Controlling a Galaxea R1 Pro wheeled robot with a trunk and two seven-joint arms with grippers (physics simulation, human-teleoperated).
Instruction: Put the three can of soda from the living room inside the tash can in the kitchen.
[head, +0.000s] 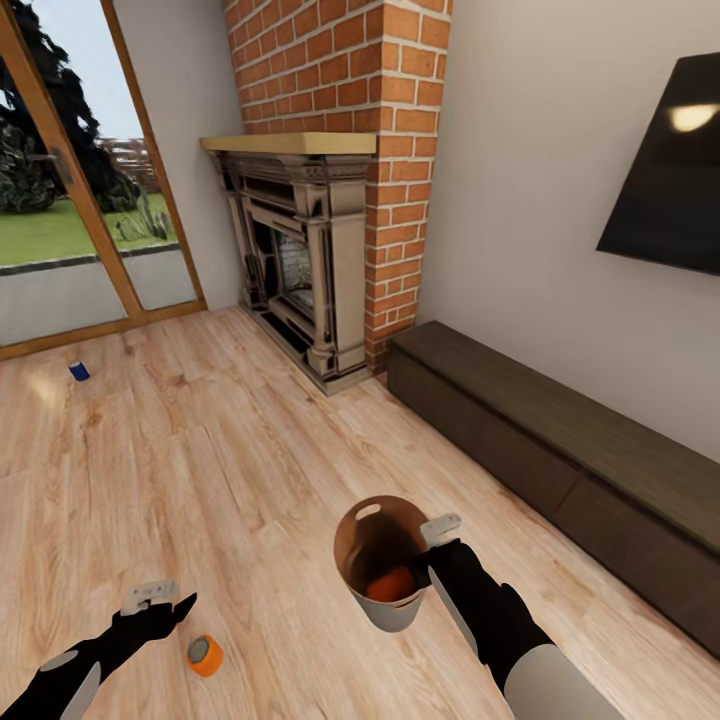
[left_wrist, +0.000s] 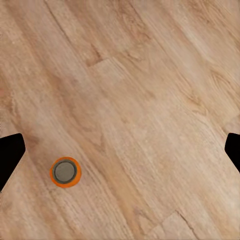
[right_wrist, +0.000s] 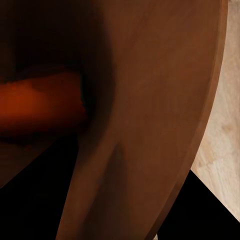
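1. Brown inner wall of the trash can (right_wrist: 165, 100) sits close against the camera, curving away into shadow.
2. Orange soda can (right_wrist: 40, 107) lies deep inside the bin, beyond the fingers, dimly lit.
3. Dark finger (right_wrist: 200, 215) sits outside the wall; the other (right_wrist: 30, 190) inside it, wall between them.
4. Light wood floor (right_wrist: 225, 150) shows past the rim.

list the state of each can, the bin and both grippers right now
orange can: upright on the floor, free, just off the left gripper
second orange can: inside the bin
blue can: on the floor near the glass door, untouched
bin: held off the floor, tilted
left gripper: open, empty
right gripper: shut on the bin's rim
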